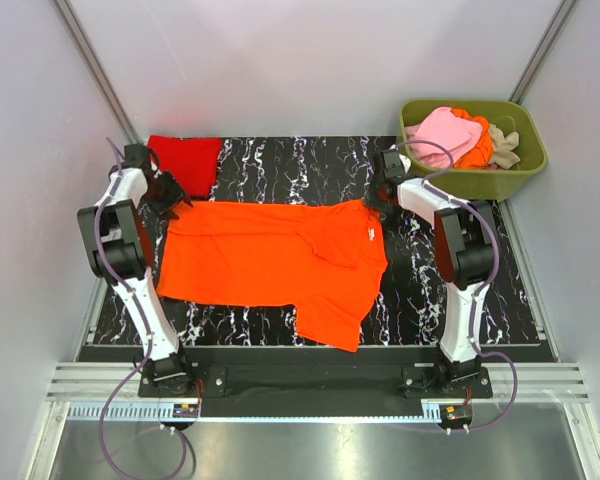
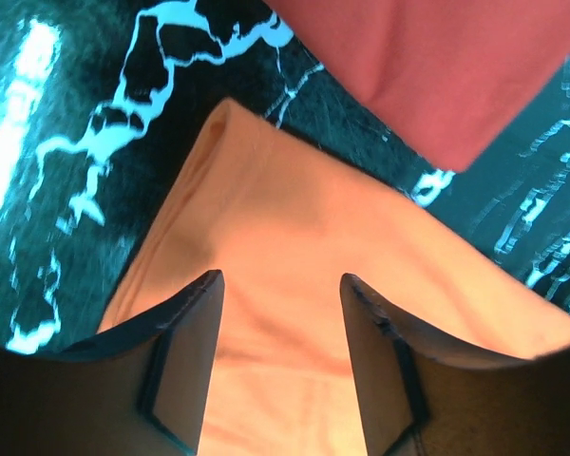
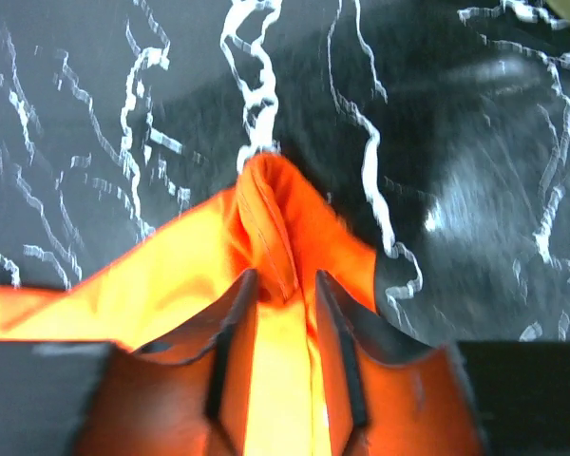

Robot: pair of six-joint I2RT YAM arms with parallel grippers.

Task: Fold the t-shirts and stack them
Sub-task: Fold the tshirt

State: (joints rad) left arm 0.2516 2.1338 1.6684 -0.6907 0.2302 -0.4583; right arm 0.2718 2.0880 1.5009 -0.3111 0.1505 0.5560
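Orange cloth, the bright orange t-shirt, lies spread on the desk, left claw parted wide over one far corner, right claw narrow astride the other, grip unclear; next, I reckon, both pinch and fold.

One counter carries two t-shirts: one bright orange shirt in the middle, one red shirt far left. One green tub, far right, shows three more pieces: one pink cloth, one orange cloth, one beige cloth. Two hands: left hand, right hand.
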